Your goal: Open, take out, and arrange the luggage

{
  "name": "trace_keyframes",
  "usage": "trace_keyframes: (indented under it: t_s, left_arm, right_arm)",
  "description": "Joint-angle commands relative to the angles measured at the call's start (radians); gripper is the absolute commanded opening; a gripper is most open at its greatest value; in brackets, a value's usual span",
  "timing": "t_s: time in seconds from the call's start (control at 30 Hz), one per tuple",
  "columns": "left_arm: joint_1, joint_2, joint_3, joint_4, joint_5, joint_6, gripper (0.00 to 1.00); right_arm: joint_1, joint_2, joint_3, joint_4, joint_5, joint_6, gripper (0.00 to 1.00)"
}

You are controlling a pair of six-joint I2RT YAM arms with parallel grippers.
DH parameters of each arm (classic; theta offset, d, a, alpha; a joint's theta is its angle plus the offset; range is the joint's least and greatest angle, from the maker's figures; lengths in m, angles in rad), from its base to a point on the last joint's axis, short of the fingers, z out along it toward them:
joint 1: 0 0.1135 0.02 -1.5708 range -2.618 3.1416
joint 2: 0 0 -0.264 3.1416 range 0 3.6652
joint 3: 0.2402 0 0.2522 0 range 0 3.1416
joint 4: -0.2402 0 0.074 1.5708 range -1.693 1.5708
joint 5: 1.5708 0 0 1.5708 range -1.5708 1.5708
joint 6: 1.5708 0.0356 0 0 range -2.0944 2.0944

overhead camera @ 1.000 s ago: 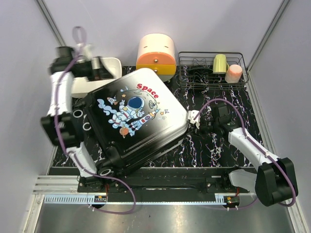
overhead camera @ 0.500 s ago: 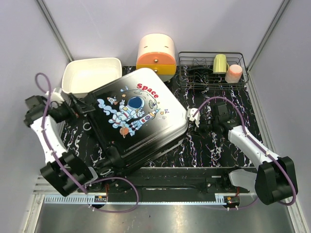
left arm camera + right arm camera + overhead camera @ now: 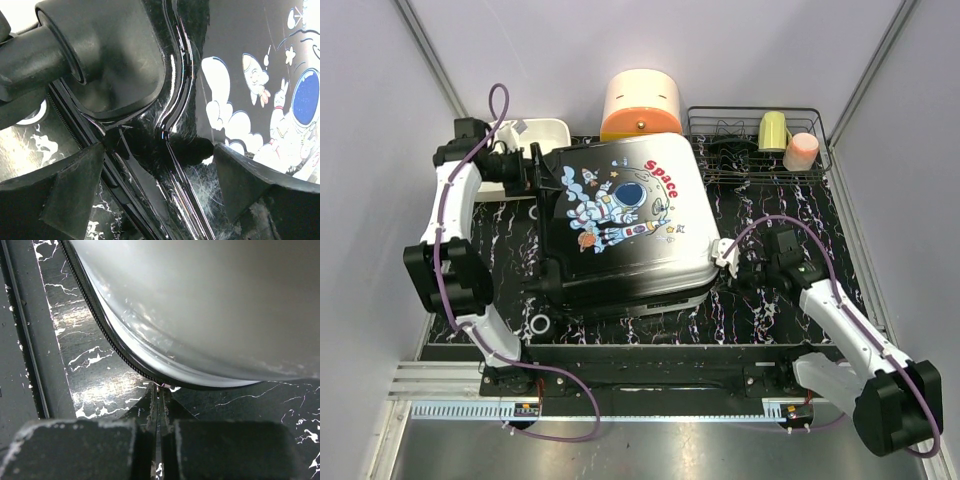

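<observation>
Straddling luggage (image 3: 630,230) back-left corner: left gripper (image 3: 159,165), jaws spread wide, contact unclear. Right gripper (image 3: 157,390) pressed together at luggage zipper (image 3: 107,335), right side. One luggage, closed, flat on table (image 3: 770,210). Behind it: wire rack (image 3: 750,112) holding yellow-green cup (image 3: 772,131), pink cup (image 3: 801,151); one white tray (image 3: 548,130); one cream-orange box (image 3: 640,100).

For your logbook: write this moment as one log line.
suitcase: closed | left hand: open, at its corner | right hand: shut, at its edge
</observation>
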Motion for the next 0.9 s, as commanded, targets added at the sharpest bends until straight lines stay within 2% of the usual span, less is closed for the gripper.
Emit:
trace_keyframes:
  t_s: [0.0, 0.2, 0.33, 0.53, 0.67, 0.87]
  left_arm:
    - [-0.040, 0.060, 0.091, -0.084, 0.029, 0.097, 0.90]
    - [-0.017, 0.116, 0.100, -0.081, 0.012, 0.082, 0.89]
    - [-0.014, 0.145, 0.125, -0.077, 0.000, 0.070, 0.89]
    - [-0.012, 0.172, 0.154, -0.086, 0.021, 0.091, 0.89]
    - [-0.017, 0.195, 0.201, -0.156, 0.052, 0.146, 0.90]
    - [-0.064, 0.200, 0.234, -0.239, 0.076, 0.238, 0.92]
  right_arm:
    - [-0.038, -0.018, 0.037, 0.135, -0.013, 0.013, 0.00]
    - [-0.193, 0.159, 0.178, 0.172, -0.080, -0.055, 0.00]
    - [-0.214, 0.264, 0.257, 0.172, -0.108, -0.109, 0.00]
    - [-0.215, 0.413, 0.339, 0.228, -0.252, -0.139, 0.00]
    - [-0.202, 0.500, 0.369, 0.363, -0.333, -0.043, 0.00]
    - [-0.116, 0.476, 0.312, 0.417, -0.381, 0.035, 0.00]
